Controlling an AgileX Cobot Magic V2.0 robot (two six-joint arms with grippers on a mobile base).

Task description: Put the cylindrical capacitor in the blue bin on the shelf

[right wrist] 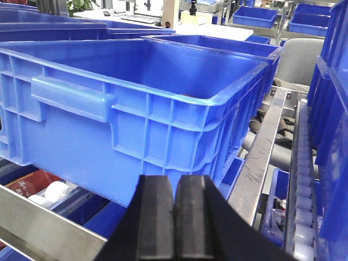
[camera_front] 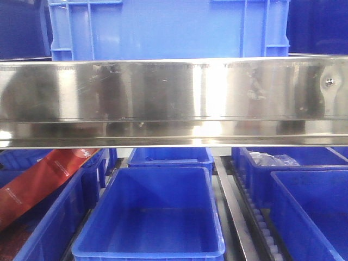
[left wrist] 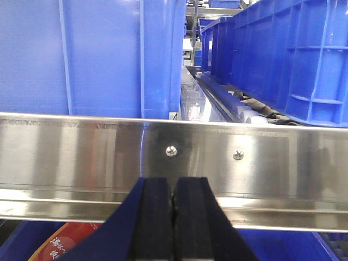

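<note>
While both wrist cams face the shelf (camera_front: pixel 174 92), neither gripper holds anything visible. Left gripper (left wrist: pixel 174 217): black pads pressed together, no gap, nothing btwn them; sits just in front of the shiny front rail, below two screws (left wrist: pixel 171 151). Right gripper (right wrist: pixel 175 217): pads likewise closed flat against each other, empty; it hangs near the upper-tier blue bin (right wrist: pixel 136 103), a large crate w/ moulded handle on its side, something reddish just visible inside behind the near rim. Cylindrical capacitor: not seen in any view, location can't be told. Front cam: rail spans the full width, scuffed, reflective. Big blue crate (camera_front: pixel 168 27) above the rail. Below it, a lower-tier bin (camera_front: pixel 152 217) at centre, more blue bins to either side. Red packet (camera_front: pixel 38 185) lies tilted in the lower left bin. Clear plastic bag (camera_front: pixel 272 159) in a bin at right. Roller track (right wrist: pixel 304 179) runs alongside the crate on the right.
</note>
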